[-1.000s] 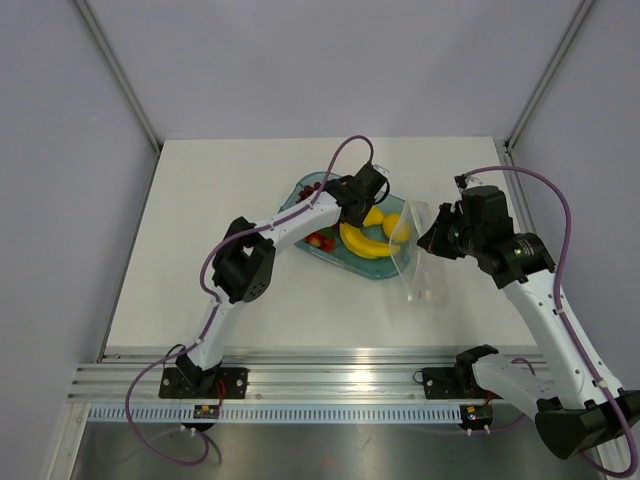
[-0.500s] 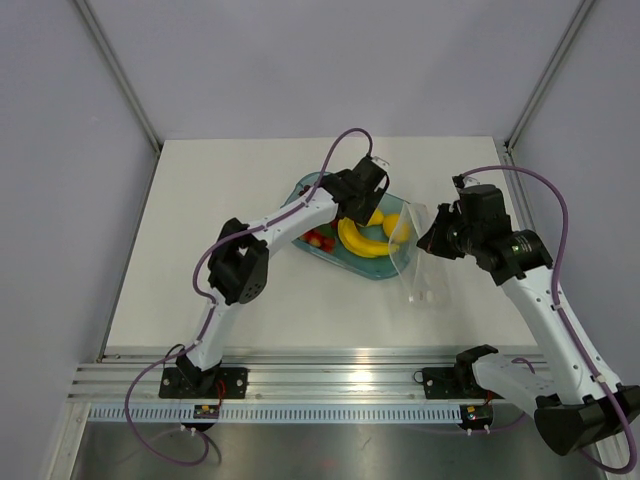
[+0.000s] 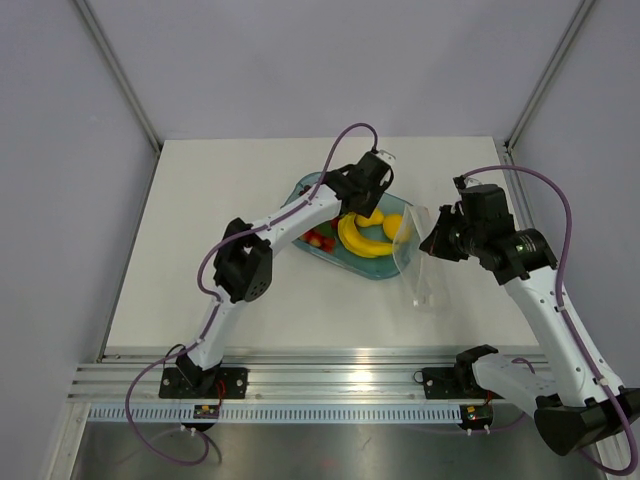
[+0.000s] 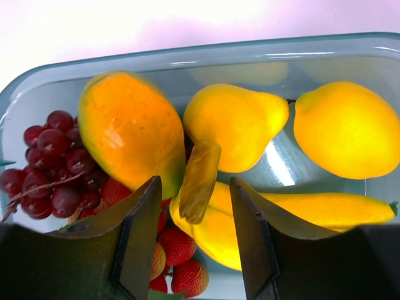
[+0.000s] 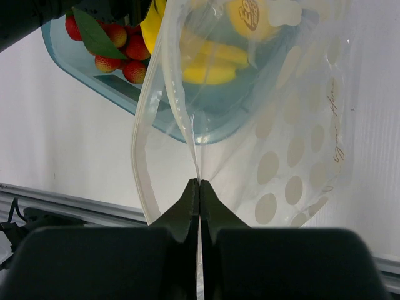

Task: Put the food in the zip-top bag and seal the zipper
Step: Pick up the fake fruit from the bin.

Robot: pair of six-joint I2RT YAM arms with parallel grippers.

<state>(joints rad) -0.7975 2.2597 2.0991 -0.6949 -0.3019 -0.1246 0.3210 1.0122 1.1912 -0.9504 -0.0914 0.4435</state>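
Observation:
The food lies in a teal tray (image 4: 37, 75): an orange-yellow fruit (image 4: 128, 134), a pear (image 4: 234, 122), a lemon (image 4: 347, 128), a banana bunch (image 4: 294, 209), strawberries (image 4: 181, 250) and dark grapes (image 4: 53, 162). My left gripper (image 4: 194, 184) hovers open over the tray, with the banana stem (image 4: 200, 178) between its jaws and not touched. From above the left gripper (image 3: 360, 203) sits over the bananas (image 3: 365, 243). My right gripper (image 5: 199, 182) is shut on the mouth edge of the dotted zip-top bag (image 5: 294, 156), holding it upright beside the tray. The zipper strip (image 5: 142, 175) curves down the left side of the open mouth.
The tray (image 3: 375, 268) sits mid-table, with the bag (image 3: 420, 265) and the right gripper (image 3: 432, 243) just to its right. A green leaf (image 5: 94, 37) lies on the strawberries (image 5: 125, 50). Grey walls close in the table on three sides.
The left jaws have opened wider, and the left wrist has shifted slightly toward the back of the tray. The right gripper has kept hold of the bag, almost unmoved.

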